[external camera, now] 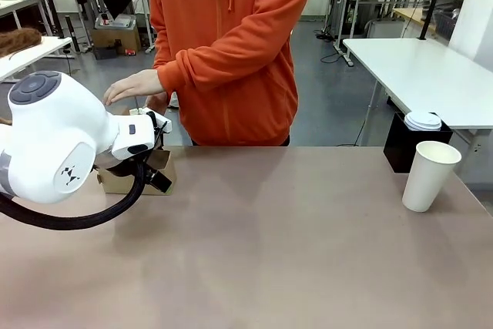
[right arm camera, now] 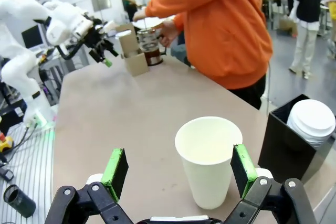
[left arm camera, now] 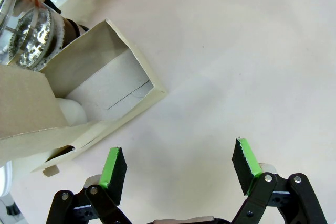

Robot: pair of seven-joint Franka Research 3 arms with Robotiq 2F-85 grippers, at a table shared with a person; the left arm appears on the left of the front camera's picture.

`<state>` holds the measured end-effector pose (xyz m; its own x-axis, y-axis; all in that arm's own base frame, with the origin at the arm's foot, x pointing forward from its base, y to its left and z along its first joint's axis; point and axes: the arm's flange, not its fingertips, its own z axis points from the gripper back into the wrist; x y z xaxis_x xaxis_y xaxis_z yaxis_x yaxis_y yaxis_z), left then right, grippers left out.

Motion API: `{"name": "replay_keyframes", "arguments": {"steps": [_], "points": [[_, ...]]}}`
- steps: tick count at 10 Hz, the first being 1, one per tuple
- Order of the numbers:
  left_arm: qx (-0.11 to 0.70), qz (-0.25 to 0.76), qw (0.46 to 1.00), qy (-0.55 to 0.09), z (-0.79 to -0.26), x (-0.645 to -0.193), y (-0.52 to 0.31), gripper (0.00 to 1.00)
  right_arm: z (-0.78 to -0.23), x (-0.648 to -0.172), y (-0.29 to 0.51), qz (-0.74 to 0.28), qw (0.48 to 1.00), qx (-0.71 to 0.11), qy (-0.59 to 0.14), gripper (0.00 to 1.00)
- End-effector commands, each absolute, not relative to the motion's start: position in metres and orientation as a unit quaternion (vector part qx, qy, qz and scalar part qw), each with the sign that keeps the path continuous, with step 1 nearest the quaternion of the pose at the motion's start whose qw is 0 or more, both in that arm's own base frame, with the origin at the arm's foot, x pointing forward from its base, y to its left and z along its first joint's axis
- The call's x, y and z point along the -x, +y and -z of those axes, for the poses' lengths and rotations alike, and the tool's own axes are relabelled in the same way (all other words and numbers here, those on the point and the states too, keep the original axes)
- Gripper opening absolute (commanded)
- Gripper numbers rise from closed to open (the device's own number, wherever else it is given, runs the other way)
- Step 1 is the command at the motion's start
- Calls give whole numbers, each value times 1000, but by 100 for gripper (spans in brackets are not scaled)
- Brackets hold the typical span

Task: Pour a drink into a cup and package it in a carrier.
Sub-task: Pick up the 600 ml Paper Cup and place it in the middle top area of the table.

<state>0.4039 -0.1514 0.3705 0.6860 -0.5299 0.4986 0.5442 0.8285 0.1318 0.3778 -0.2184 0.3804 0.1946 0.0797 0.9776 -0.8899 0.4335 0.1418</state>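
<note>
Paper cup point(right arm camera: 207, 161), tall, plain and white, stands upright just ahead of my right gripper point(right arm camera: 178, 162), whose jaws spread wide and hold nothing.

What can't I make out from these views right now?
Carrier: front view, the left arm covers most of it; cup holes hidden.
Pitcher: left wrist view, cut off by the top-left edge; in the right wrist view too small to judge how much drink it holds.
Black box: right wrist view, cut off by the right edge; stacked lids hide its contents.
</note>
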Motion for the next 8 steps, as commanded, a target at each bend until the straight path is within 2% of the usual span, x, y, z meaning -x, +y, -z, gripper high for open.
{"name": "replay_keyframes", "arguments": {"steps": [1, 8], "points": [[14, 292, 918, -267, -371, -404, -151, 100, -380, -393, -231, -374, 649, -398, -529, 100], [14, 292, 918, -267, -371, -404, -151, 100, -370, -394, -225, -366, 664, -402, -512, 100]]}}
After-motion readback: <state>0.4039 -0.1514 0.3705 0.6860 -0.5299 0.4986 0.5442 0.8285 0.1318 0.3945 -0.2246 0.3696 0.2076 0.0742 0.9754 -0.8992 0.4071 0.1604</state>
